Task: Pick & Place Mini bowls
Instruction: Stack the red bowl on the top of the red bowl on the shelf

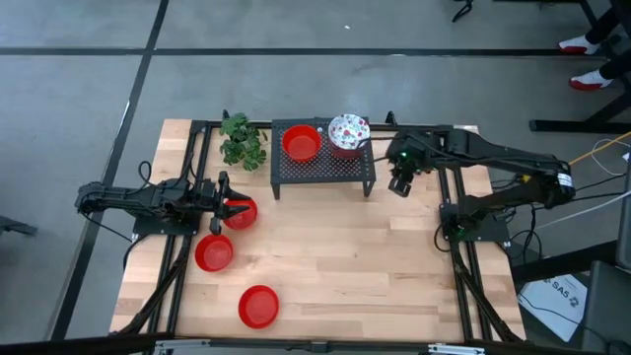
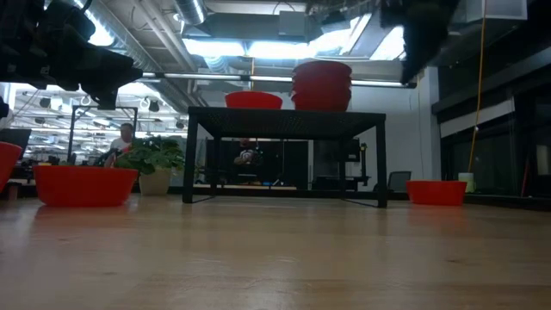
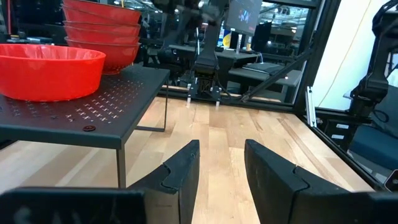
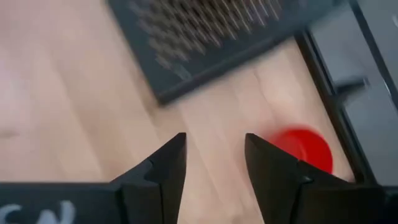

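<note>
Red glossy plastic mini bowls were split between two places. Three lay loose on the light wooden table: one red bowl below the left gripper, a second red bowl nearer the front, and a third red bowl close to the front edge. On the black perforated metal stand at the back stood a single red bowl and, beside it, a stack of red bowls topped by a white bowl with red floral speckles.

The left gripper hung well above the nearest loose bowl, jaws moderately apart with nothing between them. The right gripper hovered off the stand's right end, pointed down at the table, jaws likewise apart and empty.

Probable step: the left arm was set to pick the nearest loose bowl for transfer to the stand.

Hazards:
- The bowl sat well below the open jaws, not between them. Closing from there would probably pinch one rim only, and the glossy wall could slip or tip.
- Too low a carry would likely strike the stand's front edge.
- The stack was tall; an off-centre placement could topple it.
- The small green leafy plant stood near the stand's left end, within the likely path.
- Both arms reaching the stand together could collide.
</note>
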Action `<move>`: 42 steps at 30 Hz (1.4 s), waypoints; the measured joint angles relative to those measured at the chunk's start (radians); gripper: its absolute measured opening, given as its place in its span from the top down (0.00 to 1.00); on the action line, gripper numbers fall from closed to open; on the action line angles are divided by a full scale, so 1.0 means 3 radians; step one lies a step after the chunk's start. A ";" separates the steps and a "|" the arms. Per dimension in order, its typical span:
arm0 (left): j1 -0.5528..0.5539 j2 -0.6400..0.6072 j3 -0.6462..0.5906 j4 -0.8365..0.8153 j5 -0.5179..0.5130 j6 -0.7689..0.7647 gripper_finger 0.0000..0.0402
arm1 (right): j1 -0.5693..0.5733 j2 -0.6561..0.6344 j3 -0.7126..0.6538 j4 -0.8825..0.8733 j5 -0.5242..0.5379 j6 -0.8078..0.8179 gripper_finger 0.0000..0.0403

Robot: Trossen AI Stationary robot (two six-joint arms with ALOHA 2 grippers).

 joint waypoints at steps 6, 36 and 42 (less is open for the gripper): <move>0.0000 0.0000 0.0001 0.0000 0.0000 0.0000 0.69 | -0.0268 -0.0095 -0.0443 -0.0017 0.0071 0.0075 0.60; -0.0001 0.0000 0.0000 0.0000 0.0000 0.0000 0.69 | -0.1055 -0.0122 -0.1613 0.0961 -0.0223 0.0116 0.60; -0.0001 0.0000 0.0001 0.0000 0.0000 0.0000 0.69 | -0.1055 -0.0198 -0.1613 0.0906 -0.0223 0.0371 0.60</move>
